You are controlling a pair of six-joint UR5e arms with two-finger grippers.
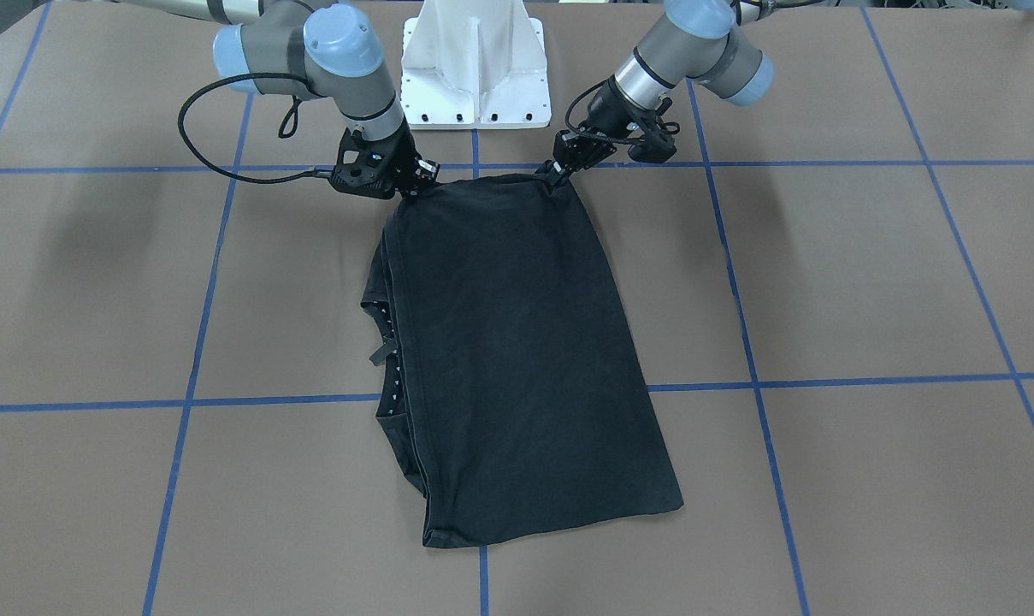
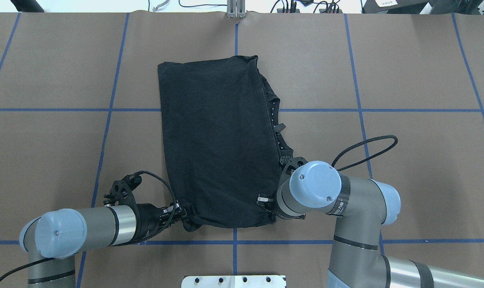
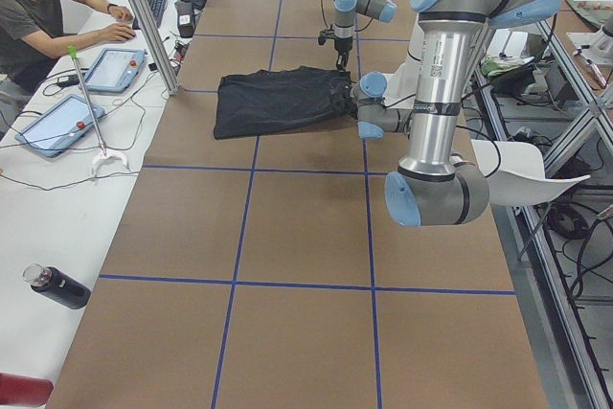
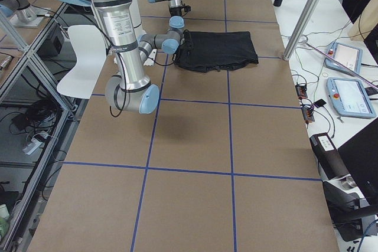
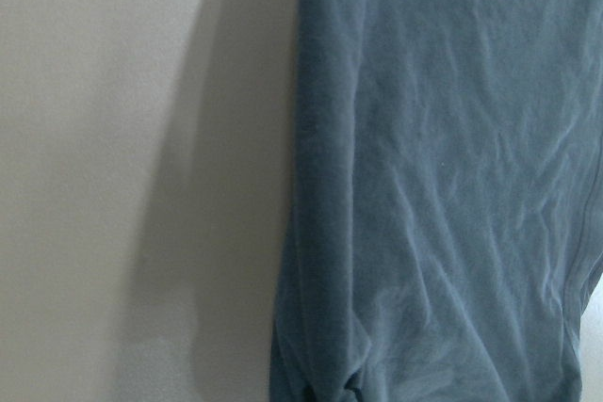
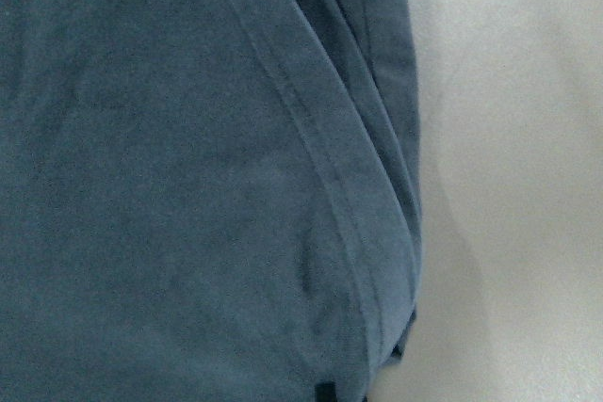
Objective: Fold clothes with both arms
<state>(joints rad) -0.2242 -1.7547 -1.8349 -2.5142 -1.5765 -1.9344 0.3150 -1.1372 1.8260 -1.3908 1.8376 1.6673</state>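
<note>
Overhead exterior shows the black T-shirt [image 2: 217, 140] lying near the middle of the brown surface [image 2: 406, 80], plain back up, already narrowed into a long panel that runs from the robot's near side to the far side. The lengthwise folding looks done, though not neatly: along the panel's edge on the robot's right, under-layers and a seam stick out past the top layer. The left claw [image 2: 181, 214] is clenched on the near corner on its side, where the cloth puckers into the fingers. The right claw [image 1: 416, 184], hidden under its wrist from overhead, shows in the front-facing view pinching the other near corner, and the fabric gathers there too. Both wrist views show only close cloth and bare surface. By my judgement the crosswise fold is what remains: the near hem has to be carried over toward the far edge, and perhaps once more after that.
</note>
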